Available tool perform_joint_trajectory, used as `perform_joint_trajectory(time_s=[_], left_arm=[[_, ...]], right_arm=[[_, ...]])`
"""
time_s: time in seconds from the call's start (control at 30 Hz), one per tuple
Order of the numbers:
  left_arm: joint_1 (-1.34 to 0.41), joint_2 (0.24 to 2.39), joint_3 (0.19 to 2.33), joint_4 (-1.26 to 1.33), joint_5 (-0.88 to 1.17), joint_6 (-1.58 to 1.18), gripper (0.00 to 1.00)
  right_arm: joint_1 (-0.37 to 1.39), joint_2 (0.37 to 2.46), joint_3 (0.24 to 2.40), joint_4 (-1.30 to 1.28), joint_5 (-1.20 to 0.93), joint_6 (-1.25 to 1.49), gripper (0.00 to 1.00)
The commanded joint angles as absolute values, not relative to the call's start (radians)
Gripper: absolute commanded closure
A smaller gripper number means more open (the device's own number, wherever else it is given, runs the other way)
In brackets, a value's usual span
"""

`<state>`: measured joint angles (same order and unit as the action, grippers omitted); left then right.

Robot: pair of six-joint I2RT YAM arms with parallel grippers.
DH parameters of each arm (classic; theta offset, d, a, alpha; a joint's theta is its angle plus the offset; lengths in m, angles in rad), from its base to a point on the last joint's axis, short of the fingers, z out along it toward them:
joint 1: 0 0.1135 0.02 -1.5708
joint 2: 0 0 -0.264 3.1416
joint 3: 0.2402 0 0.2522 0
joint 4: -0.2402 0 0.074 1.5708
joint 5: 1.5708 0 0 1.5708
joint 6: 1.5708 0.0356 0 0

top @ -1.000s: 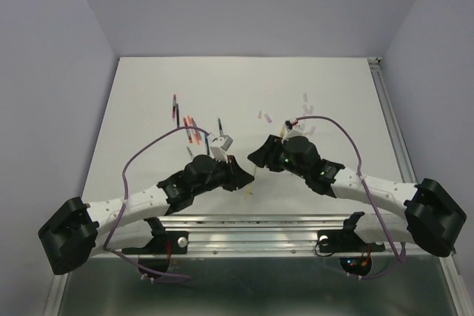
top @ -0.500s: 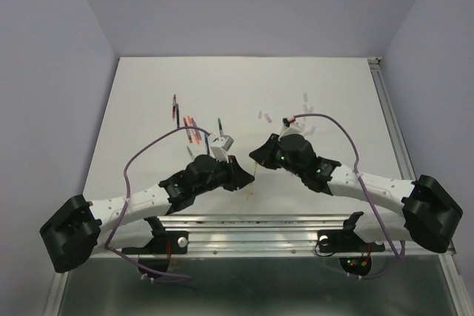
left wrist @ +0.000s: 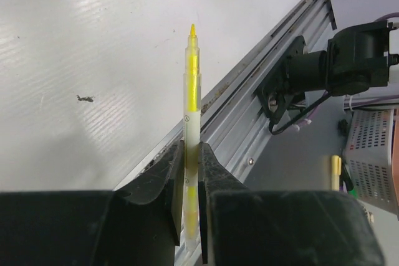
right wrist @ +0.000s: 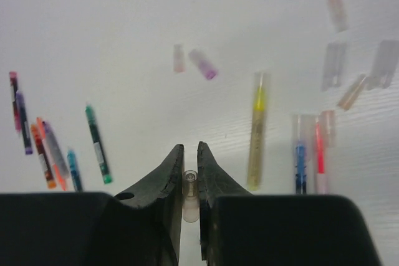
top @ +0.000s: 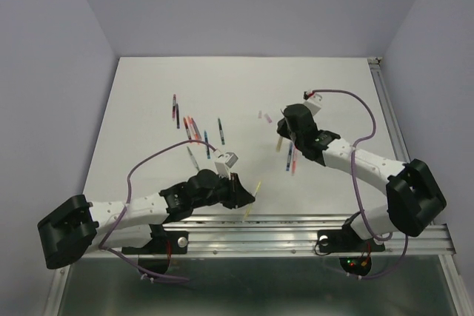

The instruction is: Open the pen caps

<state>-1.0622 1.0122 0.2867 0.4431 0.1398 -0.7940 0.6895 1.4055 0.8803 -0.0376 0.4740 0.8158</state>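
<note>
Over the front edge of the table (top: 148, 94), clamped narrow in the left gripper (left wrist: 191, 154): an uncapped yellow pen (left wrist: 192, 79), tip bare. Above the table's right half, pinched shut in the right gripper (right wrist: 190, 154): a pale clear cap (right wrist: 190, 196). Scattered flat on the table below: other pens (right wrist: 96, 144) and loose caps (right wrist: 202, 63).

Far pen caps (right wrist: 337, 12) blurred, colours unclear
</note>
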Motion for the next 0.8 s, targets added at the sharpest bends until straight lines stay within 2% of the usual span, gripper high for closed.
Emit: perform_joint_trajectory(time_s=[0.0,0.33,0.77], left_arm=[[-1.080,0.999,0.287,0.454,0.143,-0.822,1.00],[-1.080,0.989,0.371,0.356,0.008,-0.818,1.00],[-1.077,0.988,0.414,0.296,-0.089,-0.822,1.00]], right_arm=[[0.617,1.443,0.943,-0.032,0.534,0.743,0.99],[0.464,1.440,0.799,-0.060,0.476,0.733,0.99],[0.362,1.525,0.738,-0.064,0.459,0.747,0.85]])
